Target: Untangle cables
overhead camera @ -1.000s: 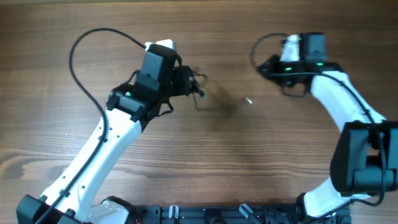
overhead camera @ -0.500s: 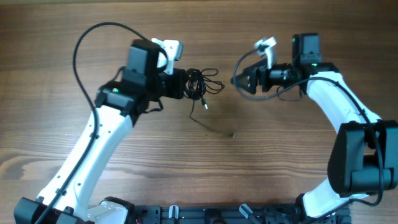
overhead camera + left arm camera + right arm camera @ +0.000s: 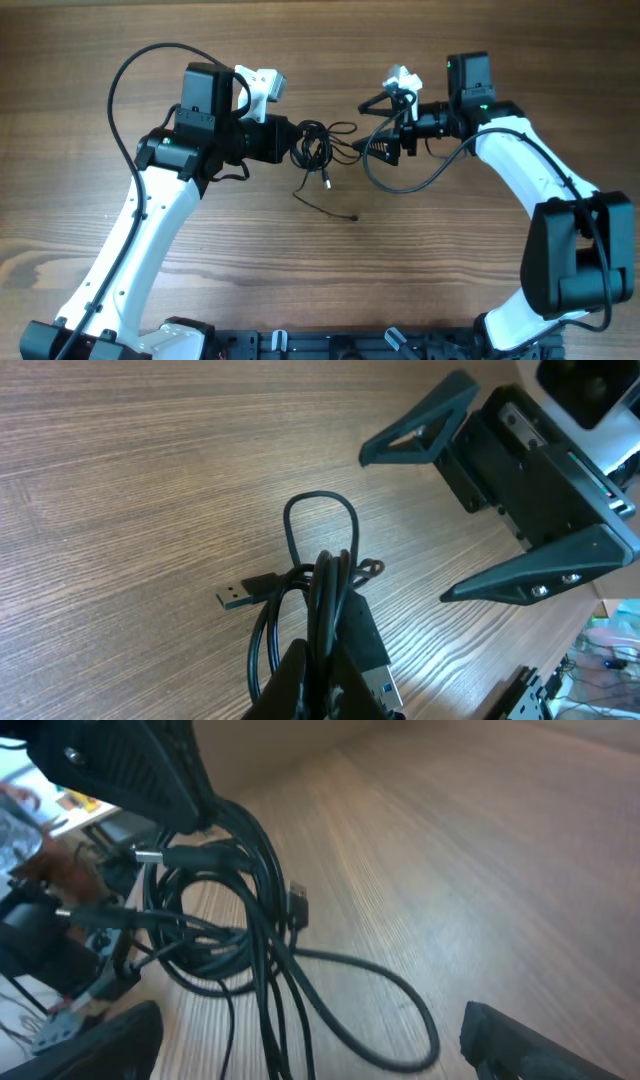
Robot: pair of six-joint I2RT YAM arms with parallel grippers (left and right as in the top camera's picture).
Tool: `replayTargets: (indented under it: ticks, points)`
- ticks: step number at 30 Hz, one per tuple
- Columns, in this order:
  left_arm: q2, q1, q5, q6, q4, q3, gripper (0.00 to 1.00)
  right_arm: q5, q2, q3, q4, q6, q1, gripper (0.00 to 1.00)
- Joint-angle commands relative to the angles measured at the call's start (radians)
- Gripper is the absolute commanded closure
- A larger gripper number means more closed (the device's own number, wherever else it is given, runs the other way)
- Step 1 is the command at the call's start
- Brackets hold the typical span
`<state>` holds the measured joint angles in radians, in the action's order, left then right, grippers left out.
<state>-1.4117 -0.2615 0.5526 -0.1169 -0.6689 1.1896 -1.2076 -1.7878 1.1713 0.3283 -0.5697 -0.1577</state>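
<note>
My left pincer clamps the cables. The bundle's long axis runs left-right, loops pointing at my right pincer, jaws spread wide, just beside them. One plug end trails toward me.

the cables are filling the gap between the left gripper and the right gripper; bare table is lying open in front and behind.

A brown wood-grain table is seen across the whole scene, its grain running from left to right. Along its near edge a black rail is mounted. Beyond the table, blurred coloured clutter is glimpsed in the right wrist view, too indistinct to be identified.
</note>
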Motion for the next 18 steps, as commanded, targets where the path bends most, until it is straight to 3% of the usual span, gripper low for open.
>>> replayTargets:
  ticks: [1, 4, 9, 12, 13, 14, 18]
  points:
    - [0.024, -0.023, 0.035, -0.003, 0.003, 0.004, 0.96, -0.024, -0.006, 0.000, -0.014, -0.035, -0.044, 0.02]
    - [0.024, -0.031, 0.034, -0.022, 0.004, 0.004, 0.96, 0.087, -0.006, 0.000, -0.014, -0.040, -0.084, 0.04]
    - [0.024, -0.031, 0.008, -0.022, 0.007, 0.004, 0.96, 0.272, -0.006, 0.000, 0.031, -0.040, -0.114, 0.25]
    - [0.024, -0.031, -0.004, -0.026, 0.007, 0.004, 0.96, 0.271, -0.006, -0.001, 0.033, -0.040, -0.114, 0.67]
    - [0.024, -0.031, -0.004, -0.030, 0.007, 0.004, 0.96, 0.266, -0.006, -0.001, 0.032, -0.040, -0.114, 0.78]
    - [0.024, -0.031, -0.005, -0.043, 0.008, 0.004, 0.96, 0.264, -0.006, -0.001, 0.032, -0.032, -0.114, 0.84]
    - [0.024, -0.030, -0.005, -0.061, 0.040, 0.004, 0.96, 0.264, -0.006, -0.001, 0.032, -0.030, -0.114, 0.80]
